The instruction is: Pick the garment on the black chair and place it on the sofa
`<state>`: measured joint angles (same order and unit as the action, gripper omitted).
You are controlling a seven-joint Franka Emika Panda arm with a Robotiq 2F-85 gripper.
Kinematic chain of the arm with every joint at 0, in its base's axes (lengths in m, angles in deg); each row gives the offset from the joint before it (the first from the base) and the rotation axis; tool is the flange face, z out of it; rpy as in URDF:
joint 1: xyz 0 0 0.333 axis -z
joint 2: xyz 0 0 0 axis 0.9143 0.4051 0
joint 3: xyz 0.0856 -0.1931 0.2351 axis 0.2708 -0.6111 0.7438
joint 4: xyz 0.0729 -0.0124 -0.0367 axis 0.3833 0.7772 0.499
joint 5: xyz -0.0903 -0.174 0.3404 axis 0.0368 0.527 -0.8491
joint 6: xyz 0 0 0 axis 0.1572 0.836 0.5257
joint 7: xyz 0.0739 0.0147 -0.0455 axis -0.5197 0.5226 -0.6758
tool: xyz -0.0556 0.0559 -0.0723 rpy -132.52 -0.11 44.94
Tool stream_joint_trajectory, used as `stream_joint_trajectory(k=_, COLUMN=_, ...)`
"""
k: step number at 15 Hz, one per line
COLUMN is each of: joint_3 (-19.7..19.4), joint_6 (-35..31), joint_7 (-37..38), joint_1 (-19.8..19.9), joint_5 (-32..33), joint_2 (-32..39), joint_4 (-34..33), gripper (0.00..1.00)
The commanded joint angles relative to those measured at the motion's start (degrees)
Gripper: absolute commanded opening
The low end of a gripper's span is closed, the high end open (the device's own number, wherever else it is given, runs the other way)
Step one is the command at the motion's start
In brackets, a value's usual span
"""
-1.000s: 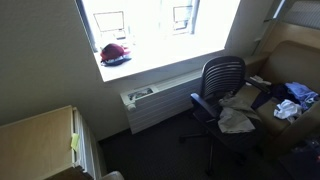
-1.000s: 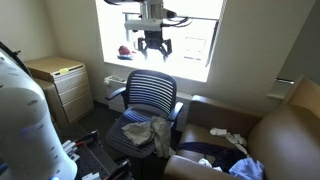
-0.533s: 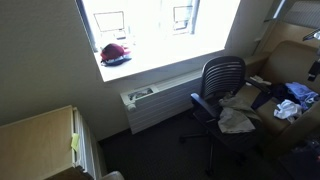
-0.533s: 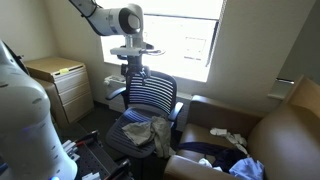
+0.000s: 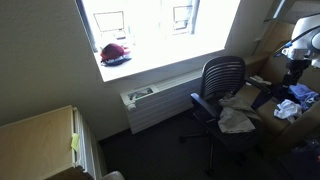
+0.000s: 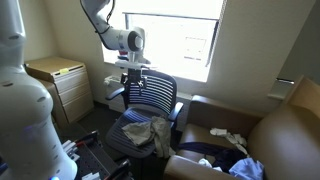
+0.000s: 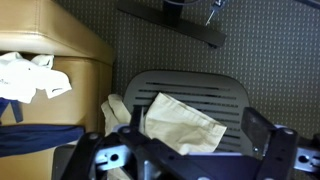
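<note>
A beige garment [image 5: 238, 108] lies crumpled on the seat of the black mesh office chair [image 5: 222, 78]. It also shows in the other exterior view [image 6: 148, 131] on the chair [image 6: 152, 93], and in the wrist view [image 7: 183, 125] on the chair seat [image 7: 200, 88]. My gripper [image 6: 135, 87] hangs open and empty above the chair, near the top of the backrest. In the wrist view its two fingers [image 7: 192, 132] straddle the garment from above without touching it. The tan sofa [image 6: 275, 130] stands beside the chair.
White cloths [image 7: 30, 78] and a dark blue item [image 7: 40, 140] lie on the sofa [image 7: 60, 40]. A bright window with a red item [image 5: 115, 53] on its sill and a radiator [image 5: 160, 100] are behind the chair. A wooden cabinet [image 6: 60, 80] stands nearby.
The arm has swung down from in front of the window to just above the chair's backrest. The gripper stays open. The garment has not moved.
</note>
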<state>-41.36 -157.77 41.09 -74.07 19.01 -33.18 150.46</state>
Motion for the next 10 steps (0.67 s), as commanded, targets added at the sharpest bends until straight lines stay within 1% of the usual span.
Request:
stream_joint_trajectory(k=1, joint_3=0.29, joint_6=-10.8, joint_7=6.9, joint_1=-0.14, joint_5=-3.78, joint_2=1.62, joint_4=2.21, gripper=1.0)
stream_joint_trajectory(k=3, joint_3=0.87, joint_6=-19.88, joint_7=13.58, joint_1=-1.54, joint_5=-5.96, joint_2=7.79, joint_4=2.08, gripper=1.0)
stream_joint_trajectory(k=5, joint_3=0.64, joint_6=-28.97, joint_7=21.51, joint_1=-4.17, joint_5=-6.21, joint_2=13.79, joint_4=0.73, gripper=1.0)
stream_joint_trajectory(k=7, joint_3=-1.85, joint_6=-36.14, joint_7=30.12, joint_1=-8.43, joint_5=-5.18, joint_2=21.19, joint_4=-3.17, gripper=1.0)
stream_joint_trajectory(k=9, joint_3=-5.53, joint_6=-39.57, joint_7=37.79, joint_1=-13.83, joint_5=-6.49, joint_2=27.56, joint_4=-7.39, gripper=1.0)
stream_joint_trajectory(k=10, joint_3=-3.47, joint_6=-37.72, joint_7=31.8, joint_1=-11.27, joint_5=-7.11, joint_2=21.58, joint_4=-2.17, gripper=1.0)
